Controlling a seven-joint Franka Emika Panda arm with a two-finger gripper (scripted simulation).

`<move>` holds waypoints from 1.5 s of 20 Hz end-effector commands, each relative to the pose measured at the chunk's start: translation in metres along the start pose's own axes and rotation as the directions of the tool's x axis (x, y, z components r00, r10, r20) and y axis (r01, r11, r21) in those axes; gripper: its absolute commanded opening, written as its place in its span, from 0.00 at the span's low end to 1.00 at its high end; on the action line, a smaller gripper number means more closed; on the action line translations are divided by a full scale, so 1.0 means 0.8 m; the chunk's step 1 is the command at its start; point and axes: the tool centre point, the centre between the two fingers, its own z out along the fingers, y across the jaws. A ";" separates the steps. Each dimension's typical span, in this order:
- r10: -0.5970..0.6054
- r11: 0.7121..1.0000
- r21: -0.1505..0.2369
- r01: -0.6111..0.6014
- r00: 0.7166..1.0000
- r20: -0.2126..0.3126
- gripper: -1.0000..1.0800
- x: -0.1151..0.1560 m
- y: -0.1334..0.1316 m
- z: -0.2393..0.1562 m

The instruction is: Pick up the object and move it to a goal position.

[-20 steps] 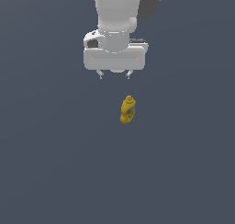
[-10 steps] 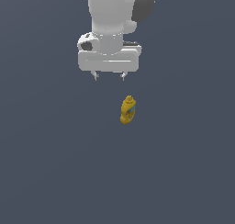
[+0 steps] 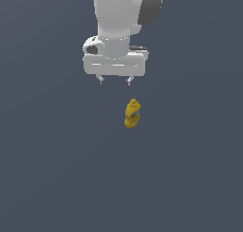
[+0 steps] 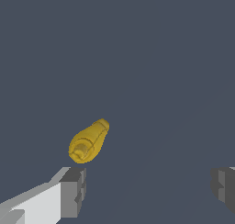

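The object, a small yellow squeeze bottle (image 3: 133,114) with a pointed cap and a blue label patch, stands on the grey floor in the exterior view. My gripper (image 3: 114,81) hangs open above it and a little toward the exterior view's left, with nothing between its fingers. The wrist view looks down on the bottle (image 4: 88,141) from its capped end. Both grey fingertips (image 4: 73,192) show there spread wide apart, and the bottle sits just outside the gap, close to one fingertip.
A plain dark grey surface (image 3: 57,178) fills both views. The white arm and wrist body (image 3: 121,31) rise above the gripper.
The gripper has drifted slightly toward the exterior view's left and come down a little. It stays open. The bottle has not moved.
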 end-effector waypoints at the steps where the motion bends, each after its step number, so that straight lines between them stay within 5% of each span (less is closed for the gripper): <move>1: 0.030 1.000 0.001 -0.030 1.000 0.001 0.96 -0.001 -0.004 0.005; 15: 0.301 0.954 0.003 -0.301 0.954 0.013 0.96 -0.010 -0.041 0.045; 30: 0.586 0.810 -0.004 -0.587 0.810 0.027 0.96 -0.026 -0.083 0.091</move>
